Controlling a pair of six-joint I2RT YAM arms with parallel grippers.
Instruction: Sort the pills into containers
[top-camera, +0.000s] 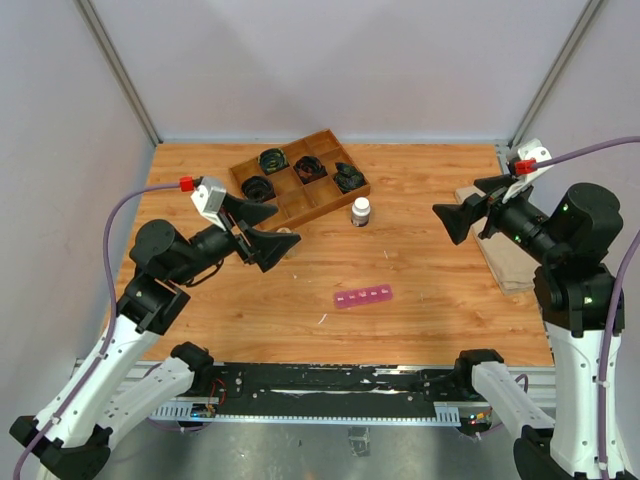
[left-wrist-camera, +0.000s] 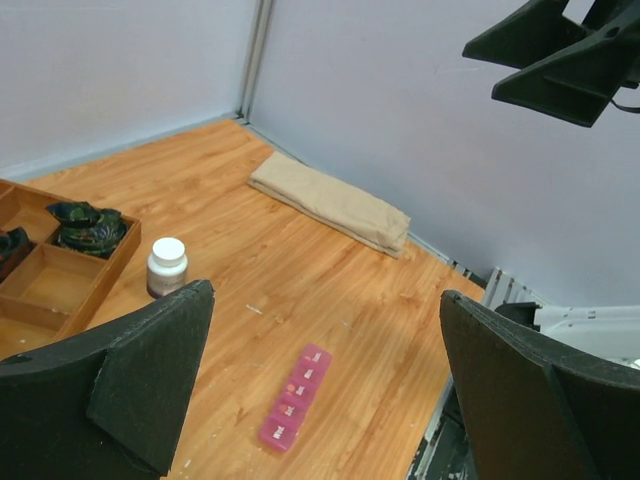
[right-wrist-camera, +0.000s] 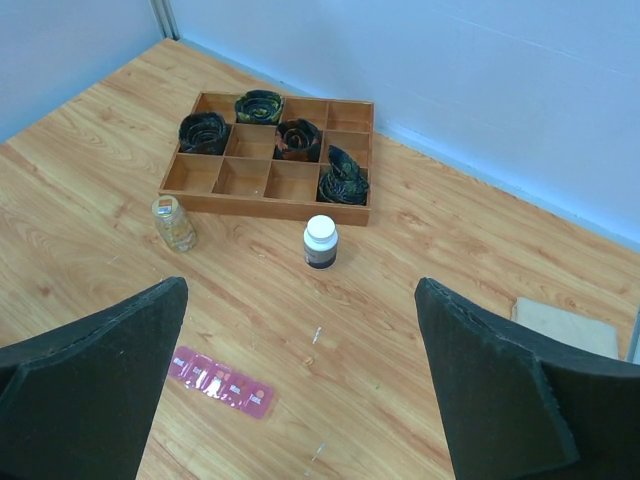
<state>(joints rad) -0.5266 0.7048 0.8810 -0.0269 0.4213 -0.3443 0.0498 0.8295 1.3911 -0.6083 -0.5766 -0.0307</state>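
The translucent pink plastic strip of square containers lies flat on the wooden table, below and between the left claw and right claw, both raised, gaping wide, empty

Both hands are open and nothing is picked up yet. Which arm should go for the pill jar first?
Probably left. The left hand hovers open high above the table, but the right hand, also open, is about as close to the jar.

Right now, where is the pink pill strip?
In the top view the pink pill strip lies flat on the table, roughly centred left to right, nearer the front edge than the white-capped bottle and apart from it.
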